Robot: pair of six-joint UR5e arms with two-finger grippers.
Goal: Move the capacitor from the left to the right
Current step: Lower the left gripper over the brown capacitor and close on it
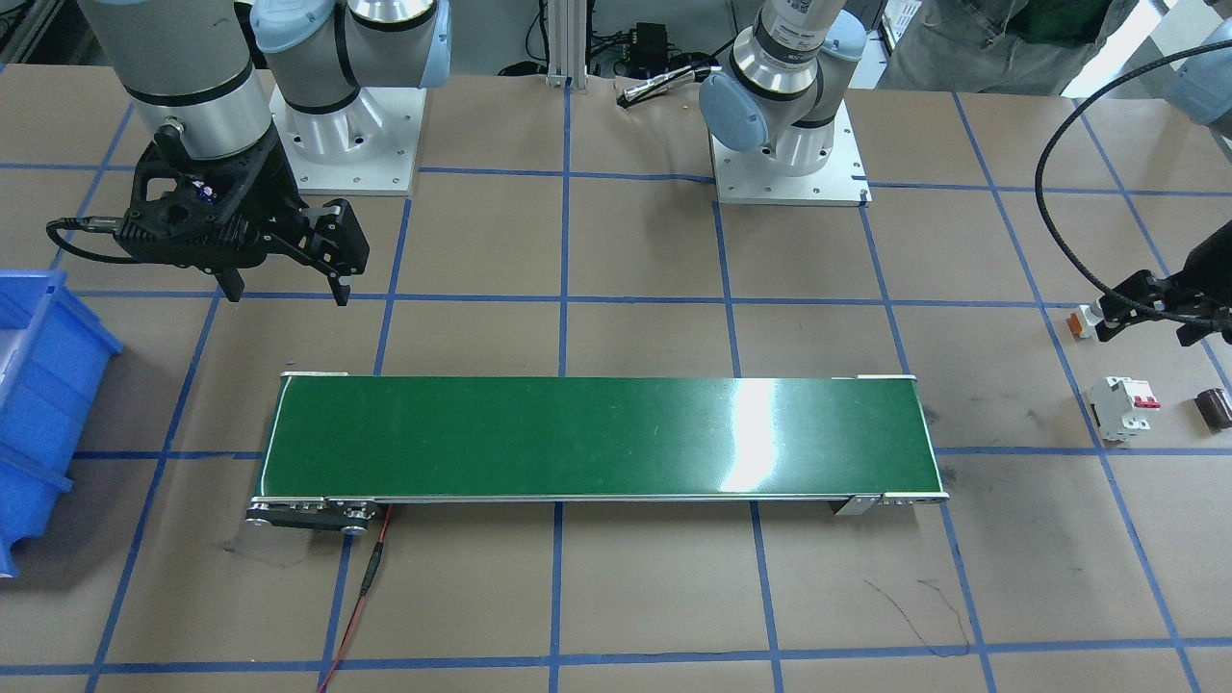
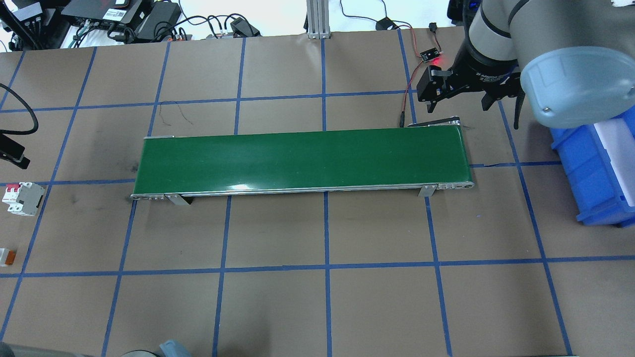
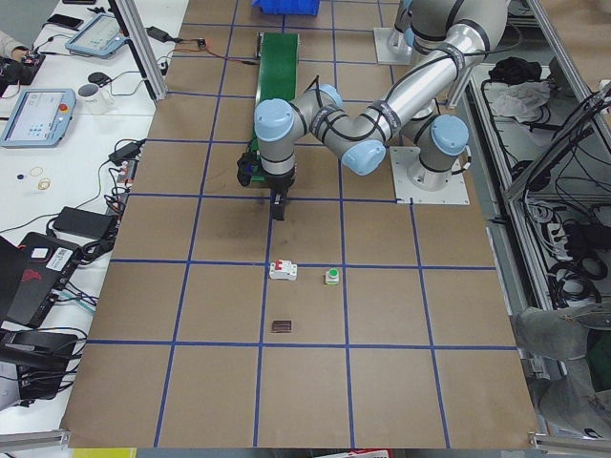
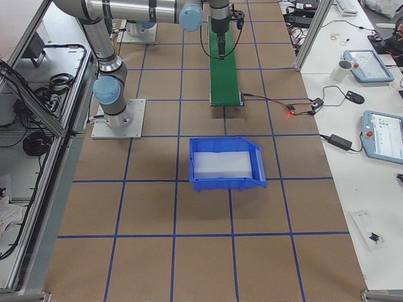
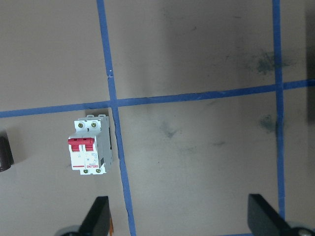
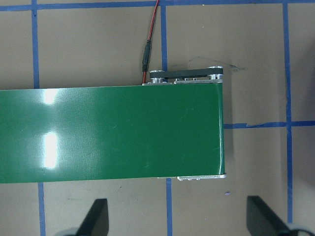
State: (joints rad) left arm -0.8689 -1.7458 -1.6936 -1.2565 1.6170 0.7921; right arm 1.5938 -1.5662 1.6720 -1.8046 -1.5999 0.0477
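My silver metal arm tubes (image 1: 192, 101), pale-blue plastic joint caps (image 1: 731, 111); matte-black two-finger right gripper (image 1: 287, 291) w/ thin black cable (image 1: 91, 225), upper left.

red brand print on white breaker (image 5: 90, 147), too small to read

I see bright, even overhead light; glare streaks the green belt (image 1: 597, 438), shadows are soft, focus sharp.

capacitor (image 5: 4, 153): cut by left-wrist view's left edge, only one end showed | blue bin (image 1: 38, 404): cropped at front-facing view's left edge | push button (image 2: 6, 256): partly outside overhead view's left edge, top colour indeterminate there
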